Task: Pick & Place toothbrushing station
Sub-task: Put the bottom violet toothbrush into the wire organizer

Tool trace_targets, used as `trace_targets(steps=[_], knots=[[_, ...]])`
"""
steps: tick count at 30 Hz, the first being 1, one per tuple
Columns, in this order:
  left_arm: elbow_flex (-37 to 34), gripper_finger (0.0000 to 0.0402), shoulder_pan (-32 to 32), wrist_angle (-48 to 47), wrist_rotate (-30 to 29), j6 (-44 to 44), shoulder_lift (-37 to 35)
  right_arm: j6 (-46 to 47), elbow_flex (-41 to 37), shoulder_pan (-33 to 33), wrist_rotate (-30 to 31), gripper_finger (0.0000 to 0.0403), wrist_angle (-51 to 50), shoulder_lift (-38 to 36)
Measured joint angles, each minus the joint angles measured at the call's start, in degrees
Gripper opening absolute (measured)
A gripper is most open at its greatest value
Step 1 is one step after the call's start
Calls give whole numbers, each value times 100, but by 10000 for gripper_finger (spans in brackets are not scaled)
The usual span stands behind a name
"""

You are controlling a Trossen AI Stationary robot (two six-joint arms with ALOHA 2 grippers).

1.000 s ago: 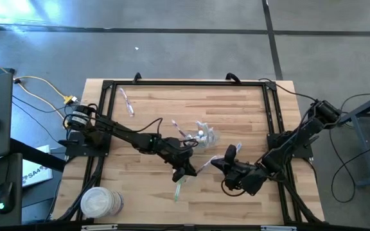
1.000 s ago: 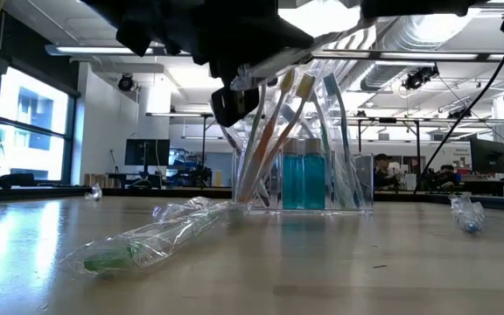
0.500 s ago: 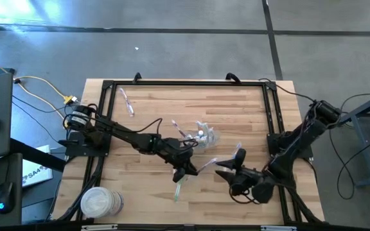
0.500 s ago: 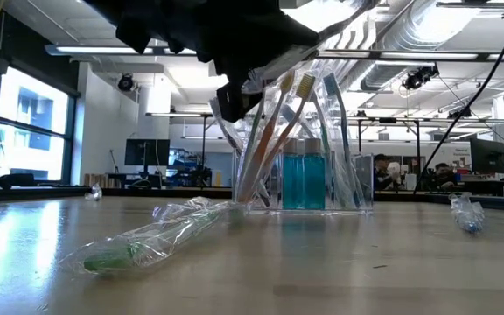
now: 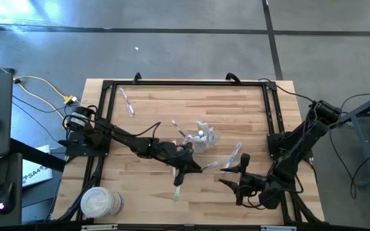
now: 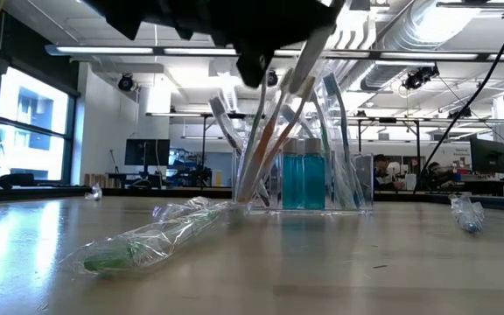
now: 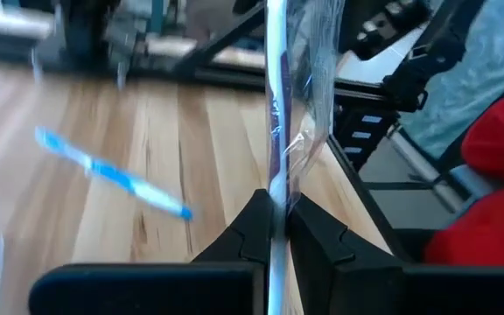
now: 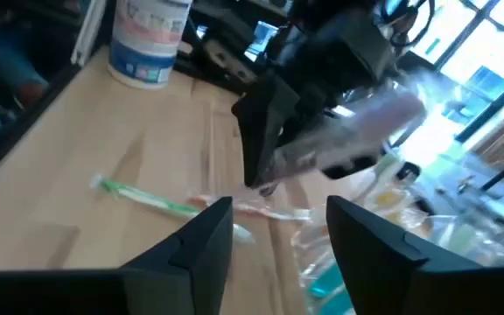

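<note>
Across the pale wooden plank tabletop [image 5: 153, 102], framed by black rails, the left gripper [image 5: 193, 167] is clamped on a slim toothbrush in clear wrapping [image 7: 278, 131], held above the surface near the centre. The right gripper [image 5: 231, 175], close beside it, stands with fingers apart, holding nothing. A transparent plastic container of toothbrushes [image 6: 300, 175] stands mid-table. A green wrapped toothbrush [image 6: 151, 236] lies in front. Grey concrete floor [image 5: 172, 51] surrounds the table.

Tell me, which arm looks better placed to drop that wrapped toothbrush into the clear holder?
Probably the left. Its gripper is shut on the wrapped toothbrush near the clear holder. The right gripper is open, empty and farther away.
</note>
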Motion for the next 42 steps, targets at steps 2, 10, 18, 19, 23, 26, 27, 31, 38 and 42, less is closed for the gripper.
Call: trace_targets(steps=[2,10,18,19,23,26,27,31,38,42], knots=[[0,19,-97,197,-80,419,0,164,0,-111,-42,172,110,0],[0,19,-276,465,-695,1173,0,193,0,-664,-610,166,676,0],[0,19,-271,406,-787,1173,0,-8,0,-1225,-1542,164,1078,0],[0,19,-272,403,-785,1173,0,-8,0,-1278,-1538,164,1091,0],[0,19,-267,363,-808,1173,0,-106,0,-1413,-1567,157,1098,0],[0,19,-267,357,-850,1173,0,-138,0,-1461,-1832,133,1118,0],[0,19,-267,356,-874,1173,0,-146,0,-1461,-1883,122,1116,0],[0,19,-267,355,-888,1173,0,-368,0,-1457,-1989,60,1113,0],[0,22,-267,292,-949,1213,0,-436,0,-1453,-2039,23,1106,-2],[2,44,-267,273,-1123,1177,0,-519,0,-1453,-2020,17,1058,-2]])
